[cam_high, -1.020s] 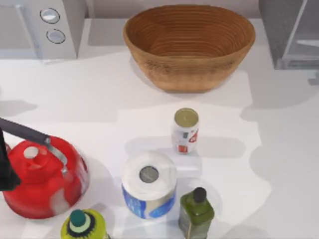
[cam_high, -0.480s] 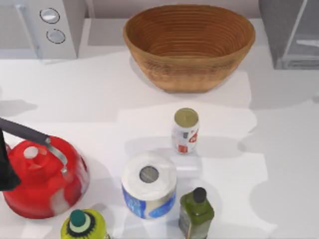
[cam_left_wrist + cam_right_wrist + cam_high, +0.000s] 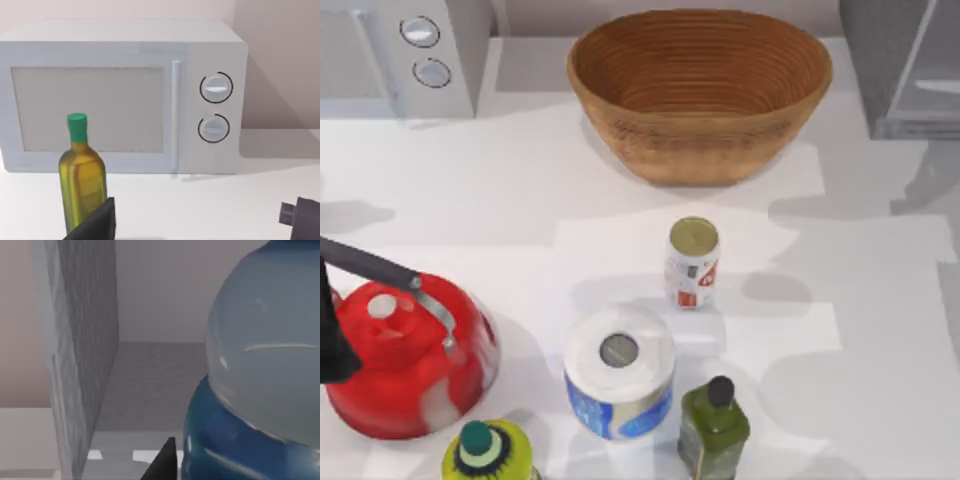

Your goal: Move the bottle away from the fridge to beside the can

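The bottle, clear with a blue label, looms very close in the right wrist view, next to the grey wall of the fridge. My right gripper is shut on it, and one dark fingertip rests against the label. In the top view the fridge stands at the back right. The white-and-red can with a gold top stands upright mid-table. My left gripper is open and parked at the table's left edge.
A wicker basket sits at the back centre and a microwave at the back left. In front of the can are a paper roll, an olive-green bottle, a yellow-green bottle and a red kettle.
The arm shadows on the right half of the table have shifted and spread toward the can. No object on the table has moved, and the left arm is still.
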You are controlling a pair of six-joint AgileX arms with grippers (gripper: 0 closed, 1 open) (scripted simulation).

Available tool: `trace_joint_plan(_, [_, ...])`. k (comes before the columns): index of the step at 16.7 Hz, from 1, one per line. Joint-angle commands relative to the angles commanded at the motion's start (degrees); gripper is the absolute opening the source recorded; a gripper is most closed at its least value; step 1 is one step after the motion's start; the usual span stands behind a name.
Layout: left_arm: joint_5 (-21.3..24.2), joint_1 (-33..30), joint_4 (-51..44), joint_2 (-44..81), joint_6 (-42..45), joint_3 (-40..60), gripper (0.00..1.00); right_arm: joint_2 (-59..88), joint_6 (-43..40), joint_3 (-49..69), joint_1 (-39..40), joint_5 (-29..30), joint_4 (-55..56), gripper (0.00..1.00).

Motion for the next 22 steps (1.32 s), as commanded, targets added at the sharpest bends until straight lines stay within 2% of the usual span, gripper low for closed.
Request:
trace_joint_plan(6, [0.0,0.0,0.0,0.0,0.0,0.0,1.0,6.35,-0.4,-7.17,25.89,25.41,13.83,0.0])
trace_joint_plan(8, [0.0,0.0,0.0,0.0,0.0,0.0,1.0,7.48,-0.5,-9.36,32.55,32.08,17.44,0.0])
trace_joint_plan(10, [0.0,0.0,0.0,0.0,0.0,0.0,1.0,8.01,-0.58,-11.03,36.81,36.37,19.93,0.0])
trace_joint_plan(12, [0.0,0.0,0.0,0.0,0.0,0.0,1.0,8.08,-0.62,-11.85,38.63,38.21,20.98,0.0])
trace_joint_plan(21, [0.0,0.0,0.0,0.0,0.0,0.0,1.0,8.07,-0.63,-11.88,38.71,38.29,21.03,0.0])
trace_joint_plan(22, [0.0,0.0,0.0,0.0,0.0,0.0,1.0,8.07,-0.63,-11.88,38.71,38.29,21.03,0.08])
